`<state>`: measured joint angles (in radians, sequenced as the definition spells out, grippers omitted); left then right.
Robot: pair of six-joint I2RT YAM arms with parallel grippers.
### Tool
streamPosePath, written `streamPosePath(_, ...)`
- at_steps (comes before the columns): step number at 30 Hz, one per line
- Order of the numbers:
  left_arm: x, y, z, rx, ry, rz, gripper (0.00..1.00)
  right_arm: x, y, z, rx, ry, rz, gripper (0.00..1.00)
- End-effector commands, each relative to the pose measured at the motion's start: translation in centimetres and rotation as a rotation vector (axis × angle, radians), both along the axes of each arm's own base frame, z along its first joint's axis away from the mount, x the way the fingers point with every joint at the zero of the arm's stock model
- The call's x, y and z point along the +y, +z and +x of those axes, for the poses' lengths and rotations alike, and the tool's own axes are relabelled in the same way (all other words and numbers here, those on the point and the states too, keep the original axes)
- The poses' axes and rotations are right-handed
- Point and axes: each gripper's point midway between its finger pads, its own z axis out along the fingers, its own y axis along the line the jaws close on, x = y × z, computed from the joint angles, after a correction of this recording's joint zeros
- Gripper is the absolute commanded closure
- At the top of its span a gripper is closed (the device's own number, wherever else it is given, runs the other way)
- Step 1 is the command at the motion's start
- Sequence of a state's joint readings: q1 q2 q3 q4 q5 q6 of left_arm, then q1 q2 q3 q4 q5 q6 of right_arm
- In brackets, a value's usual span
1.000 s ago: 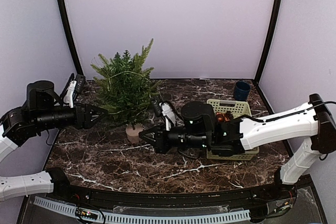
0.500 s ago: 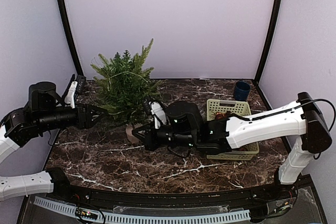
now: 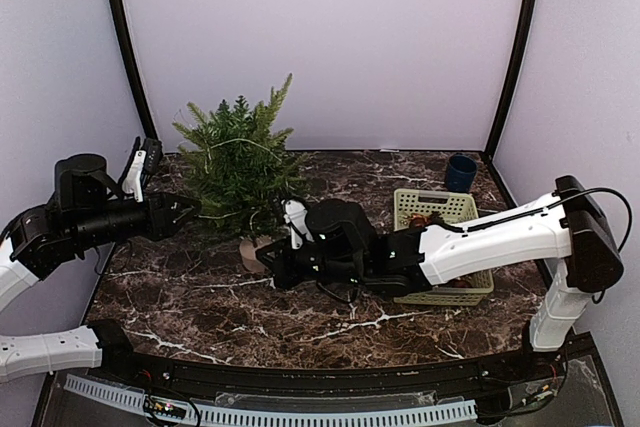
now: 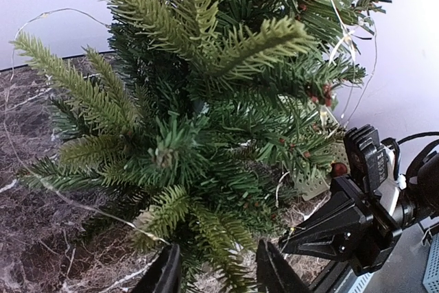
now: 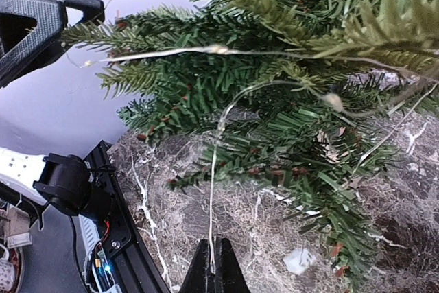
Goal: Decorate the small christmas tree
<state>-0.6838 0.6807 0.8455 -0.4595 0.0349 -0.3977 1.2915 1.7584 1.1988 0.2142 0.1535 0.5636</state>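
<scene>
The small christmas tree stands at the back left in its beige pot. A thin wire light string is draped over its branches. My right gripper is raised in front of the tree, shut on the end of the light string, which runs up into the branches. My left gripper is open at the tree's left side. In the left wrist view its fingers stand either side of low branches without gripping, and the right gripper shows beyond the tree.
A beige basket with ornaments stands to the right, partly behind my right arm. A dark blue cup sits at the back right corner. Walls close the back and both sides.
My right gripper has come down slightly in front of the tree, holding the string. My left gripper has drawn back slightly to the left.
</scene>
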Motion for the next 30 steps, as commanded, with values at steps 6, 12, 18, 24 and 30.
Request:
streamPosePath(6, 0.6, 0.0, 0.8, -0.032, 0.050, 0.013, 0.81, -1.0, -1.2, 2.3, 0.002, -0.117, -0.008, 1.00)
streamPosePath(12, 0.6, -0.1, 0.9, -0.030, 0.055, 0.017, 0.93, -1.5, -2.0, 2.9, 0.004, -0.148, -0.011, 1.00)
streamPosePath(18, 0.5, -0.2, 1.1, -0.026, 0.055, 0.017, 1.00, -0.8, -3.2, 3.0, 0.007, -0.126, -0.003, 1.00)
streamPosePath(24, 0.6, -0.4, 1.1, -0.021, 0.059, 0.019, 1.00, -0.7, -3.7, 3.3, 0.003, -0.125, 0.002, 1.00)
streamPosePath(30, 0.7, -0.3, 1.0, -0.021, 0.067, 0.014, 1.00, -0.8, -3.6, 3.3, -0.002, -0.111, 0.003, 1.00)
